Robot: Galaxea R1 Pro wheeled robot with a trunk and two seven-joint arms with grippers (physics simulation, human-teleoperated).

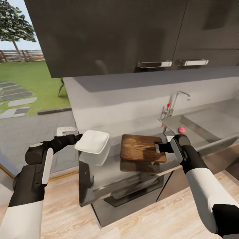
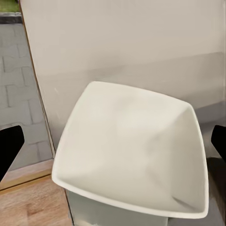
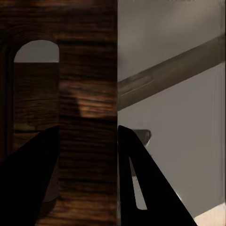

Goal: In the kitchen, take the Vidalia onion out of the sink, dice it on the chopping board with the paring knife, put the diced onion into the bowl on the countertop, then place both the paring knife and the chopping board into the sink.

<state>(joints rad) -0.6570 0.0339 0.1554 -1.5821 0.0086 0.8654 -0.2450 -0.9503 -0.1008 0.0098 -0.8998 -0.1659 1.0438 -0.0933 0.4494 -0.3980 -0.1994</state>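
Two arms work at once in the head view: the left gripper (image 1: 77, 137) is open by the left side of the bowl (image 1: 93, 141), which rests on the countertop (image 1: 99, 172) near its left end, while the right gripper (image 1: 158, 147) has the board (image 1: 141, 147) by its right edge, next to the handle slot. The board seems raised a little off the countertop, with a dark shadow beneath it. To the right lies the sink (image 1: 205, 126), and the onion (image 1: 181, 129) sits in it, whole and pinkish, near the tap (image 1: 176, 99). I can find no knife. In the left wrist view the bowl (image 2: 136, 150) is empty and close ahead, and the dark fingertips (image 2: 9, 146) stand wide apart at either side of it; they do not pinch the rim. In the right wrist view the two fingers (image 3: 141, 183) straddle the board (image 3: 80, 94) edge, one over the wood beside the slot and one off its side, so I judge this gripper clamped on the board. As for progress, the task looks barely begun: the onion is not out of the sink, nothing is diced, the bowl holds nothing, and the board is nowhere near its final place.
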